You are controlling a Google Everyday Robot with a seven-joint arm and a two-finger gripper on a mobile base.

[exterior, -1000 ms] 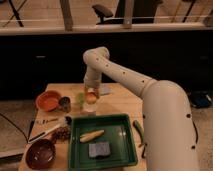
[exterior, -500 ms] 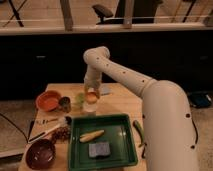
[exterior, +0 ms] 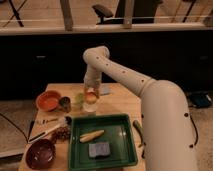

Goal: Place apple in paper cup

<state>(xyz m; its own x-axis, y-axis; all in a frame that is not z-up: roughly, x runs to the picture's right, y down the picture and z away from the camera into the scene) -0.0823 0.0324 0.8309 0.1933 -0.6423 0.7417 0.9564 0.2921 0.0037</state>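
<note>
At far centre of table (exterior: 117, 101), gripper (exterior: 92, 91) poised directly over paper cup (exterior: 90, 108), apple (exterior: 91, 98) at cup's mouth just beneath. Jaw state: cannot tell, whether clasping apple or released. Judged tight fit, so keep apple centred on rim, lower straight, release only once seated. Withdraw vertically; avoid tipping cup toward green tray (exterior: 120, 140) just on near side.

counter (exterior: 117, 102): pale wood, matt; tray (exterior: 122, 135): green plastic, slight sheen; arm (exterior: 150, 90): smooth white shell; tool (exterior: 91, 93), over the cup (exterior: 90, 107): pale, smooth; cup: whitish, matt; apple (exterior: 91, 98): glossy skin.
</note>
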